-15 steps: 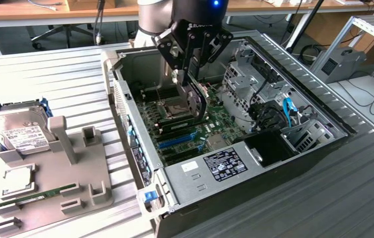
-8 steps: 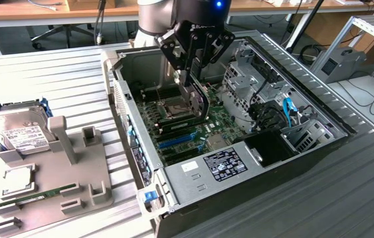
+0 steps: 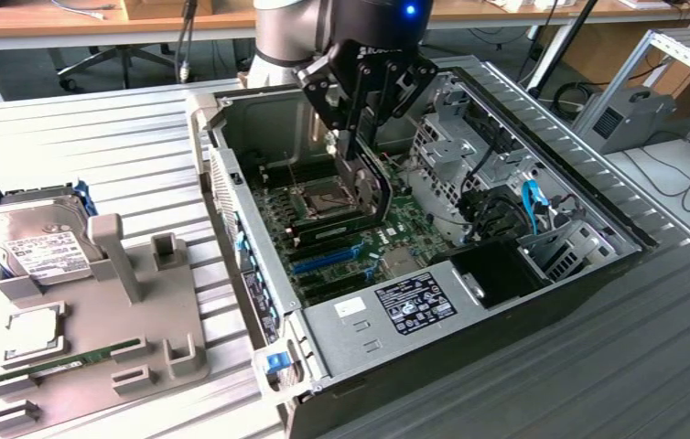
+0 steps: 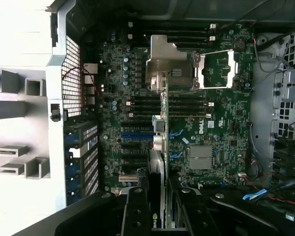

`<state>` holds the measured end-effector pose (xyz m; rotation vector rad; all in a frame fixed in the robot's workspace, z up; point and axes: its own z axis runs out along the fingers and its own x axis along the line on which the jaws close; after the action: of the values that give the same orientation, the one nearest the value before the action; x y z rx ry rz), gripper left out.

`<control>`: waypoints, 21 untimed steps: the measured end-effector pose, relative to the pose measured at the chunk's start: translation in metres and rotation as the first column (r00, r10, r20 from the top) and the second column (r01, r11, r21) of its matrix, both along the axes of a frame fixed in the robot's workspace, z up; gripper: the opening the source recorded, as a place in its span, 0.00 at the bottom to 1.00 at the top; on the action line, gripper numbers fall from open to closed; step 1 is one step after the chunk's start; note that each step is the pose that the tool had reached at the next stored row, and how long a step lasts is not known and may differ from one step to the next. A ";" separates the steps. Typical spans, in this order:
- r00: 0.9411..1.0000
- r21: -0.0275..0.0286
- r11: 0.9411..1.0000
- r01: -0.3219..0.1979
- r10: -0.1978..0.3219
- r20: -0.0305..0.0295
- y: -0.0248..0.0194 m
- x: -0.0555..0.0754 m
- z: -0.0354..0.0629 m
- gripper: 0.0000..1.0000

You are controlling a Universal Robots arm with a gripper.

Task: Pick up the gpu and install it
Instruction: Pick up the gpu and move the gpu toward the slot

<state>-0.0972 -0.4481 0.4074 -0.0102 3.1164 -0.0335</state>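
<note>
The gpu (image 3: 373, 194) is gripped on edge by the partly closed tool (image 3: 360, 137), over the motherboard (image 3: 348, 240) inside the open computer case (image 3: 468, 311).

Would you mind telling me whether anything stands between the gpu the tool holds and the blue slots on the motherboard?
Nothing visible does. The tool holds the gpu on edge inside the open case, above the motherboard. The blue slots lie bare nearby, with no cable or part across the gap.

ribbed silver metal tabletop (image 3: 101, 155) | behind: light wooden desk (image 3: 27, 20), black swivel-chair base (image 3: 107, 57), dark floor (image 3: 27, 73) | exterior view's right: silver metal frame (image 3: 687, 46)
</note>
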 end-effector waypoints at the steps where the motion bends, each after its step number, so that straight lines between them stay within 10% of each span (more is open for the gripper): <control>1: 1.000 -0.001 1.000 0.000 0.000 0.000 0.0000 0.000 -0.0002 0.26; 21: 1.000 -0.008 1.000 0.000 0.000 0.000 0.0004 0.024 -0.0067 0.26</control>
<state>-0.0732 -0.4477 0.4007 -0.0106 3.1166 -0.0458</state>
